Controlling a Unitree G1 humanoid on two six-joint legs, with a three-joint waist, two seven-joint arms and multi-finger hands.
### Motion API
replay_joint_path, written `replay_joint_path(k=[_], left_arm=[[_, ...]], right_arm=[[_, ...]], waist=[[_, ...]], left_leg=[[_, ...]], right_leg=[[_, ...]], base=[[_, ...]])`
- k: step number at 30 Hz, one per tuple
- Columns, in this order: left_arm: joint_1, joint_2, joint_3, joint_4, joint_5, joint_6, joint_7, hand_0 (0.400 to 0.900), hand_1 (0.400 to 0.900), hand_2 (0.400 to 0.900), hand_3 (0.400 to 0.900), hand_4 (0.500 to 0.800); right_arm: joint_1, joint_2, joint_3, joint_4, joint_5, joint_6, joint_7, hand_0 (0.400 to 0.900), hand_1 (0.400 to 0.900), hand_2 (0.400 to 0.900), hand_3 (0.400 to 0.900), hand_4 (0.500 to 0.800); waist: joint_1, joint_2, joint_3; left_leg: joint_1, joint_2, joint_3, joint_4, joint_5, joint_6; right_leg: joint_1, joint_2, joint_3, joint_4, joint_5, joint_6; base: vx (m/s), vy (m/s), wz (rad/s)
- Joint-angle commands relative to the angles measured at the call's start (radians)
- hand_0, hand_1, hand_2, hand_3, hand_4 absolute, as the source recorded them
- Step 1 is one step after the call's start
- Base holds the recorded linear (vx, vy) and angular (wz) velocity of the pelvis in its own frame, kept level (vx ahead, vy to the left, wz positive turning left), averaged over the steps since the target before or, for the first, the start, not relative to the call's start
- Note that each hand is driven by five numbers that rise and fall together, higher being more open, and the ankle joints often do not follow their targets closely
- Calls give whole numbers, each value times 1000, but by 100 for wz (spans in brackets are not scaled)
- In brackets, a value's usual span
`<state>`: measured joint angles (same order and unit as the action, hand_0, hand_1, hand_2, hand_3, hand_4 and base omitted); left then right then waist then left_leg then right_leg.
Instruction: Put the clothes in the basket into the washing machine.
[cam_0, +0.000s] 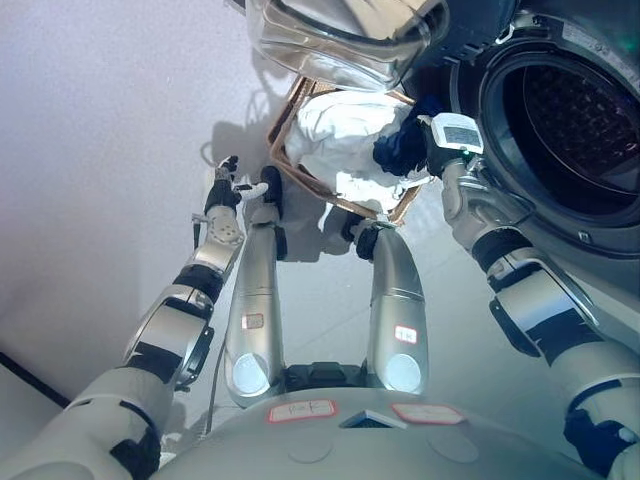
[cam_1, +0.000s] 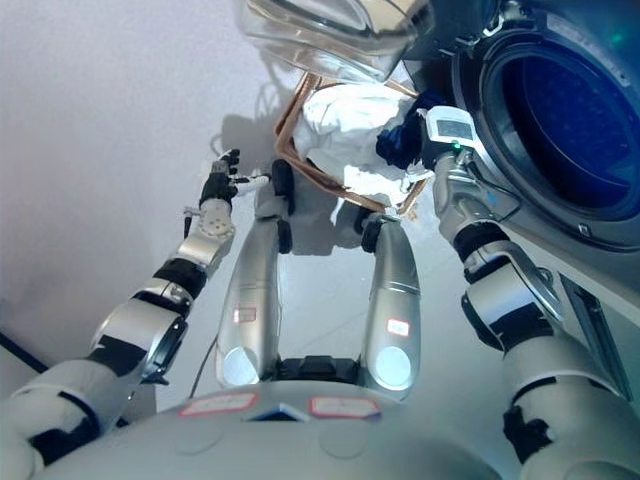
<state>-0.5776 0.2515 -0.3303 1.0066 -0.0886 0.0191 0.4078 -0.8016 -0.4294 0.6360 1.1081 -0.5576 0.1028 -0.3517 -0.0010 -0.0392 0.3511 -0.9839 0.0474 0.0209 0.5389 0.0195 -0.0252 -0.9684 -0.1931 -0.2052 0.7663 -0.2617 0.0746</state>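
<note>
A: What is lying nearest to the camera?

B: The left hand (cam_0: 226, 190) is hanging above the grey floor (cam_0: 100, 150), just to the left of the basket, and it is holding nothing. Its fingers are looking loosely bent, but they are small and dark, so I cannot tell if it is open or closed.

A: And the right hand?

B: The right hand (cam_1: 425, 150) is reaching into the right side of the wooden basket (cam_0: 283, 125). It is touching a dark blue cloth (cam_0: 400, 147) there. The fingers are hiding in the cloth, so I cannot tell if they are gripping it.

A: Where are the clothes lying?

B: A big white cloth (cam_1: 345, 130) is filling the basket, and the blue one is lying on its right edge.

A: And behind?

B: The washing machine (cam_0: 575, 120) is standing on the right with its round drum opening (cam_1: 570, 110) showing. Its glass door (cam_0: 340, 40) is hanging open over the far side of the basket.
</note>
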Motion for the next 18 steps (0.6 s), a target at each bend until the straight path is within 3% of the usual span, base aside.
replay_joint_path(k=[1,12,18], left_arm=[[8,-8,-24,47,-42,-7,61,900,900,900,900,800],[-109,-36,-56,102,-95,-18,92,900,900,900,900,800],[-93,-38,-75,71,-111,-41,83,900,900,900,900,800]], right_arm=[[-45,-41,22,75,16,36,-88,900,900,900,900,800],[-197,-47,52,217,0,78,-186,900,900,900,900,800],[-251,-72,61,251,9,79,-201,900,900,900,900,800]], waist=[[12,33,-73],[36,67,-117],[61,78,-134]], left_leg=[[-55,-8,18,163,-180,-11],[-219,-46,6,223,-178,-4],[-265,-64,4,227,-171,-1]], right_leg=[[-71,21,20,16,114,8],[-243,9,25,119,76,-7],[-299,0,32,147,65,-12]], base=[[33,-15,14],[41,-11,12],[42,-1,11]])
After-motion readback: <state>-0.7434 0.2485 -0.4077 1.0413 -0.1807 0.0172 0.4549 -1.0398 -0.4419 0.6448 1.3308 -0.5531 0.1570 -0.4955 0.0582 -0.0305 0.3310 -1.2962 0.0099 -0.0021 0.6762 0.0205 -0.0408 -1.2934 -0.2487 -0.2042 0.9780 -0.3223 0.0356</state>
